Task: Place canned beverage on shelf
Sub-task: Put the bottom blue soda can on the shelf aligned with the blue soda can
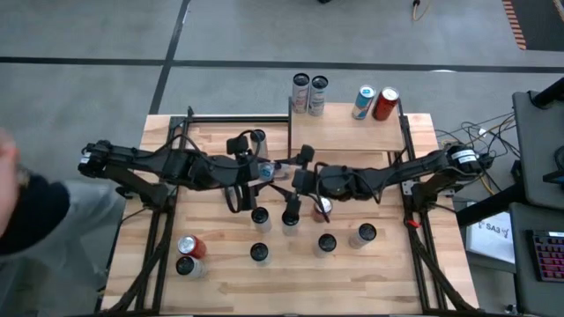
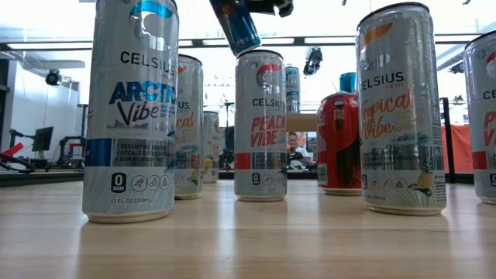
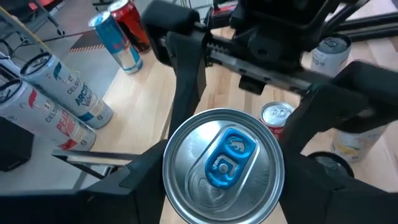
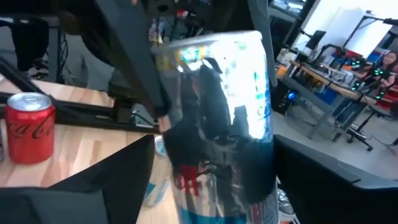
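High view: both arms meet above the counter [image 1: 220,282] just in front of the shelf [image 1: 345,130], the left end effector [image 1: 262,171] clamped on a blue-tabbed can [image 1: 266,171] and the right end effector [image 1: 300,169] facing it. Left wrist view: dark fingers [image 3: 146,171] grip either side of the can's silver top [image 3: 222,165]. Right wrist view: the reflective can [image 4: 221,134] is in the air between that end effector's spread fingers [image 4: 99,180], with a Coca-Cola can [image 4: 29,126] in the background at left; contact cannot be told.

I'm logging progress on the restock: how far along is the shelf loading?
Done: four cans stand along the far edge of the shelf. In hand: the left hand grips a blue-tabbed can lifted above the table, with the right hand close against it. Left: this can has yet to reach the shelf, and several more cans wait on the table.
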`<state>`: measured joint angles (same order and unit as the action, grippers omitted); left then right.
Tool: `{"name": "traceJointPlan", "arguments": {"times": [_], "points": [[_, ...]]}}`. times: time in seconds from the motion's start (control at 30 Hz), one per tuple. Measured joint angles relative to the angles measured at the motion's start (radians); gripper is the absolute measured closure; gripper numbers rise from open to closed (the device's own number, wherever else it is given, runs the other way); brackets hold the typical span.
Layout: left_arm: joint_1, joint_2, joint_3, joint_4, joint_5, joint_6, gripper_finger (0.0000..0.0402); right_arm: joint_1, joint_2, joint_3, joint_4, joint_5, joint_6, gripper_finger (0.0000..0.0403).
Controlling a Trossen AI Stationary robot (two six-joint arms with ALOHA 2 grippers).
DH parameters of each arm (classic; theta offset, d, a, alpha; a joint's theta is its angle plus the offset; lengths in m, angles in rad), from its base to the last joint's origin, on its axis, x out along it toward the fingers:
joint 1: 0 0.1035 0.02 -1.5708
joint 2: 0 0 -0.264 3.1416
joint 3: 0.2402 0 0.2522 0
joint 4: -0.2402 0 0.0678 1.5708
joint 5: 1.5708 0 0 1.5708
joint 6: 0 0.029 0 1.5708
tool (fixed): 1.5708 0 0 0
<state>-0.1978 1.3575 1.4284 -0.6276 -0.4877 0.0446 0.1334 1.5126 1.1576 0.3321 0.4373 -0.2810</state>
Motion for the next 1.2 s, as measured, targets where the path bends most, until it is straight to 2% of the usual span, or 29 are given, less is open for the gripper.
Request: {"name": "traceJointPlan", "arguments": {"times": [0.23, 0.5, 0.77, 0.87, 1.07, 1.2], "points": [[0.0, 0.0, 0.0, 0.034, 0.001, 0.056, 0.0153, -0.019, 0.001, 0.0, 0.003, 0.002, 0.033, 0.0183], [0.019, 0.0, 0.001, 0.085, -0.003, 0.138, 0.0143, -0.031, -0.029, 0.0, -0.01, 0.009, 0.131, 0.0183], [0.059, -0.004, 0.001, 0.141, -0.016, 0.252, 0.0089, -0.07, -0.073, -0.001, -0.067, 0.054, 0.209, 0.0183], [0.064, -0.015, 0.001, 0.16, 0.008, 0.312, 0.0072, -0.101, -0.101, -0.001, -0.163, 0.075, 0.23, 0.0183], [0.077, -0.054, 0.001, 0.159, 0.066, 0.319, 0.0059, -0.194, -0.217, -0.004, -0.393, 0.123, 0.276, 0.0183], [0.074, -0.073, -0.009, 0.186, 0.137, 0.312, 0.006, -0.261, -0.313, -0.081, -0.428, 0.118, 0.274, 0.0183]]}}
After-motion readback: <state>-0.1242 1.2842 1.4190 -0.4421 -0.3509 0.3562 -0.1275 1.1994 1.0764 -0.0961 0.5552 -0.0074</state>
